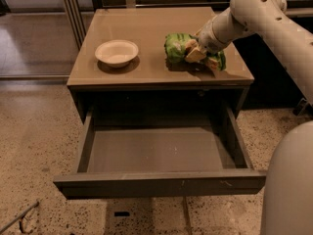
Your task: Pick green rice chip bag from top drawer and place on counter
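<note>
One green rice chip bag is lying on the counter, right of centre in the upper half of the frame, crumpled, bright green with a tan patch showing; its print is too blurred to read. Gripper is sitting right on the bag's middle, touching it, coming in from the upper right on a white arm; whether it is clamping the bag or loose on it, cannot tell. Counter is showing as glossy tan-beige, square, reflecting light near the top edge. White bowl is standing upright on the counter's left part, well apart from the bag, casting a shadow to its lower side. Top drawer is hanging pulled out toward the bottom of the frame, grey-brown, plain front panel, smooth bare bottom. Dark cabinet body is sitting under the counter. Speckled terrazzo floor is spreading left and right of the cabinet. Metal poles are standing at upper left. Thin cable is lying at lower left on the floor. White robot body is filling the lower right corner.
</note>
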`<state>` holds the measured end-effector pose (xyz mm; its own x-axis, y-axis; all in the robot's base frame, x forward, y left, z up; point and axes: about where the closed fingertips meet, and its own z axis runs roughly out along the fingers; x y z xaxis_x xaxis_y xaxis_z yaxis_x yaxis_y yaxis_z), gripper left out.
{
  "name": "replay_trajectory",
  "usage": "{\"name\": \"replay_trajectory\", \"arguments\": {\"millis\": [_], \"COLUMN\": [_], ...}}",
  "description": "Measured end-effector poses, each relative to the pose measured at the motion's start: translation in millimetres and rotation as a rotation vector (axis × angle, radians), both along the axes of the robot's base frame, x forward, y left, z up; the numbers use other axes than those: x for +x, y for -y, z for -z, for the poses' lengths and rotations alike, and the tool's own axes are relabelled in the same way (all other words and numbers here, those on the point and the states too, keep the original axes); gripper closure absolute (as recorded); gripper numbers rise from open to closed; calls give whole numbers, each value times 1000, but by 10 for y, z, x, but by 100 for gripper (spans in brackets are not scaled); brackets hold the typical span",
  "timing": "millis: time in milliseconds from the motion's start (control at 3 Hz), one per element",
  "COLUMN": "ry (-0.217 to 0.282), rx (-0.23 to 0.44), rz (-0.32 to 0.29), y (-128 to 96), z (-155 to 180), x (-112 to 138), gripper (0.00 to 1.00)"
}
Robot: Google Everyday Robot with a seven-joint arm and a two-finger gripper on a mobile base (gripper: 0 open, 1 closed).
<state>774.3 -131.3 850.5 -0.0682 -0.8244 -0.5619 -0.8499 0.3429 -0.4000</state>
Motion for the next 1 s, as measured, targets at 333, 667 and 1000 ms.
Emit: {"name": "replay_trajectory", "arguments": {"millis": [333,667,1000], "ry": [0,0,0], "rx": [0,0,0], "rz": [0,0,0], "y": [0,-1,-1], "z": [0,1,1], "x": [0,0,0], "gripper": [58,35,11]}}
